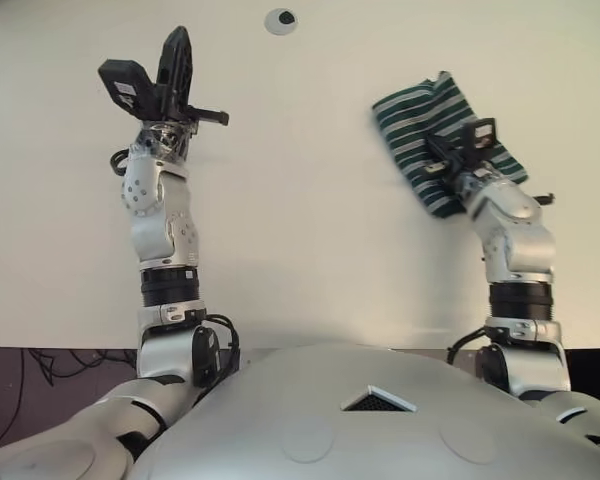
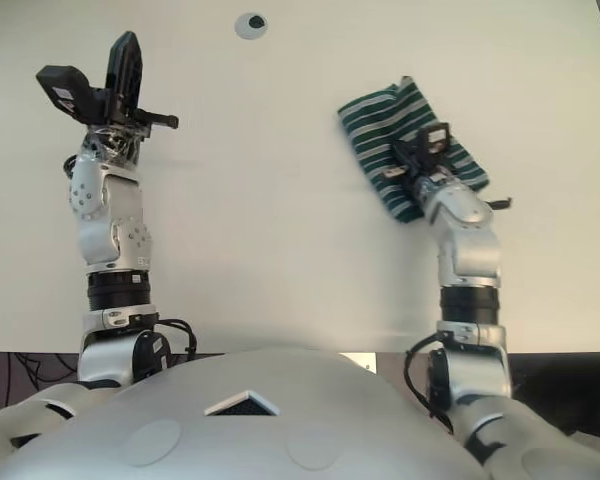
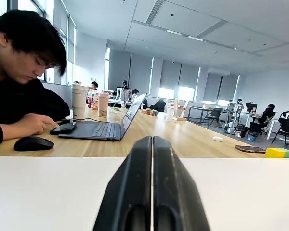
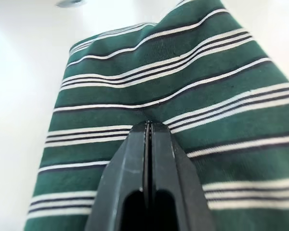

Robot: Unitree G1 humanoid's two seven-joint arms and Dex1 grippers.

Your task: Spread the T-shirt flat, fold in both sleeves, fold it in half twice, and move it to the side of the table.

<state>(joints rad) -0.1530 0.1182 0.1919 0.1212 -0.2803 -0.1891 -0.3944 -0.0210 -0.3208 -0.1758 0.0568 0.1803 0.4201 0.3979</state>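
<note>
The T-shirt (image 1: 420, 115) is a small folded bundle, dark green with white stripes, lying on the right part of the white table (image 1: 300, 220). My right gripper (image 1: 452, 152) sits low over the bundle's near half. Its fingers (image 4: 148, 130) are shut against each other, with the striped cloth (image 4: 183, 82) just beyond the tips and nothing seen between them. My left gripper (image 1: 177, 45) is held up above the left part of the table, far from the shirt. It is shut and holds nothing, its fingers (image 3: 152, 144) pressed together.
A small round grey disc (image 1: 281, 20) is set into the table near its far edge. Bare table surface lies between the two arms. The near table edge (image 1: 80, 345) runs just in front of the arms' bases.
</note>
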